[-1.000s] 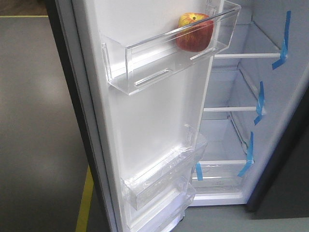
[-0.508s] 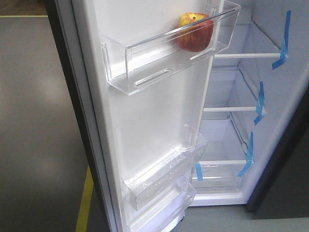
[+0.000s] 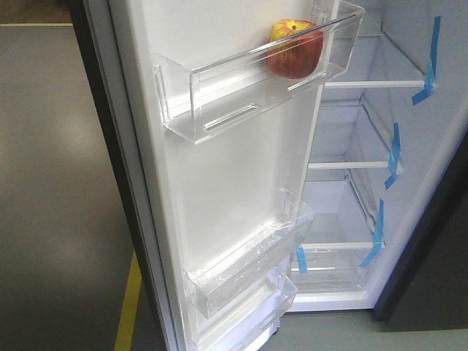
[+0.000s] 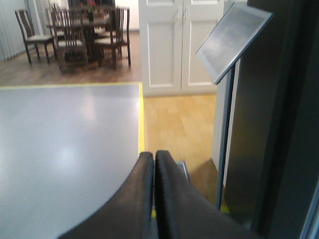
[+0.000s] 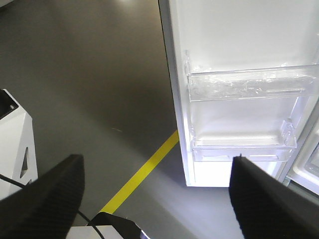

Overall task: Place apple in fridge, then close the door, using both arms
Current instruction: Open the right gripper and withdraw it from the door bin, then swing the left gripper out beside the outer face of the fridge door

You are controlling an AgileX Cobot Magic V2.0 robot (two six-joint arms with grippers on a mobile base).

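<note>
Apple (image 3: 295,49) in door bin (image 3: 219,77), seemingly unheld

Glossy grey floor (image 3: 58,183) reflecting light, yellow line (image 3: 129,303) running across it, fridge (image 3: 344,208) standing directly on it beside the line.

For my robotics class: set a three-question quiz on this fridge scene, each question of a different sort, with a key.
1. True or false: the apple sits on a white shelf.
2. The door is: A) shut, B) open, C) taken off.
3. Which gripper is shut with nothing in it?
Key: 1 false, it lies in the door's top clear bin. 2 B. 3 the left gripper; the right gripper is open.
</note>
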